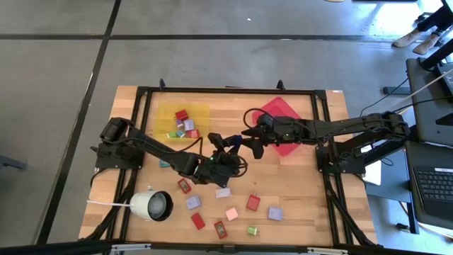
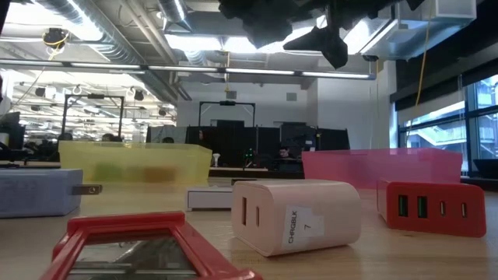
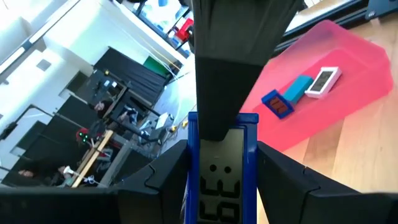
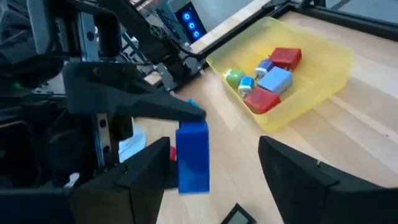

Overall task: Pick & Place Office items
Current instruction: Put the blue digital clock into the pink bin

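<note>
One blue block [image 4: 193, 157] is up in the air, over the middle of the table, between the yellow tray [image 1: 164, 113] and the red tray [image 1: 291, 147]. It is flat and tall, with a blue frame. The left wrist view shows a grey screen with dark digits on its face. Its top is covered there by a dark bar, and I cannot tell what that bar is. Its bottom is cut off at the edge of that view.

Nine more blocks lie on the near part of the table. One is a pale block [image 2: 296, 214] with two slots and a small label. A red block [image 2: 432, 206] sits beside it, a lilac block [image 2: 39, 193] is off to the other side, and a red frame [image 2: 140, 241] lies closest, cut off at the edge. A green block [image 1: 252, 230] lies there too.

Farther back, the yellow tray holds red, lilac and green blocks. The red tray holds a dark blue block [image 3: 277, 104], a teal block [image 3: 297, 88] and a white block [image 3: 323, 81].

The left gripper [image 1: 225, 144] reaches out from the left side, with the arm held high over the table. Its two fingers pinch the blue block by its sides. The right gripper [image 1: 249, 138] reaches in long and straight from the right side and stops just beside the blue block. Its fingers [image 4: 298, 180] are spread wide and hold nothing.

In the low view both arms are just dark shapes at the top, hard to make out.
</note>
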Available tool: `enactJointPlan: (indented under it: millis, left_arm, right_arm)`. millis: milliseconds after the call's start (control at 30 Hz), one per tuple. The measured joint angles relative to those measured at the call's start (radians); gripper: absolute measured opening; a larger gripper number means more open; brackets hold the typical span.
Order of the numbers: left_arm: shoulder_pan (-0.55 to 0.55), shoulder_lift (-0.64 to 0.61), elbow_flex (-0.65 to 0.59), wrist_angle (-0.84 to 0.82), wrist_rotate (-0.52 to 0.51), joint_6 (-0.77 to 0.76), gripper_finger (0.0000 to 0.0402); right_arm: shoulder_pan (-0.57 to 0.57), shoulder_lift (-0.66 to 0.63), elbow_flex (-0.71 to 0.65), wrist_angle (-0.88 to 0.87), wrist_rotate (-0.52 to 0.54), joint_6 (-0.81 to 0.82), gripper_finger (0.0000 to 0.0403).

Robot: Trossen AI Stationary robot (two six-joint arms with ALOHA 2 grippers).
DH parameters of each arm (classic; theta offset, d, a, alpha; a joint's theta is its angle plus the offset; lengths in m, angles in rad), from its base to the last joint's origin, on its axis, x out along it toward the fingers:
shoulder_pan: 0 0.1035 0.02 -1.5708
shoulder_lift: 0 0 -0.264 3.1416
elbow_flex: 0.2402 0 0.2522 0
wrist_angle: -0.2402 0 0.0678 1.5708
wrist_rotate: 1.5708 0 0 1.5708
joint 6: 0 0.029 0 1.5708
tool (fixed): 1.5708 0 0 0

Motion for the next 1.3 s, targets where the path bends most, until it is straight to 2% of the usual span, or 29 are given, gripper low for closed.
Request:
enactJointPlan:
  millis: [200, 500, 767, 1033, 1300]
  left_arm:
    - [0.008, 0.0, 0.0, 0.038, 0.008, 0.065, 0.0164]
    - [0.043, 0.0, 0.0, 0.038, 0.061, 0.082, 0.0164]
    - [0.06, 0.0, 0.0, 0.038, 0.068, 0.068, 0.017]
    - [0.056, 0.0, 0.0, 0.038, 0.057, 0.052, 0.0212]
    - [0.055, 0.0, 0.0, 0.038, -0.064, 0.025, 0.0237]
  right_arm:
    - [0.0, 0.0, 0.0, 0.002, 0.0, -0.003, 0.0196]
    - [0.0, 0.0, 0.0, 0.003, 0.004, 0.004, 0.0068]
    - [-0.001, 0.0, 0.0, 0.002, 0.042, 0.004, 0.0065]
    - [-0.019, 0.0, 0.0, -0.011, 0.041, 0.004, 0.0069]
    - [-0.136, 0.001, 0.0, -0.204, 0.05, -0.006, 0.0069]
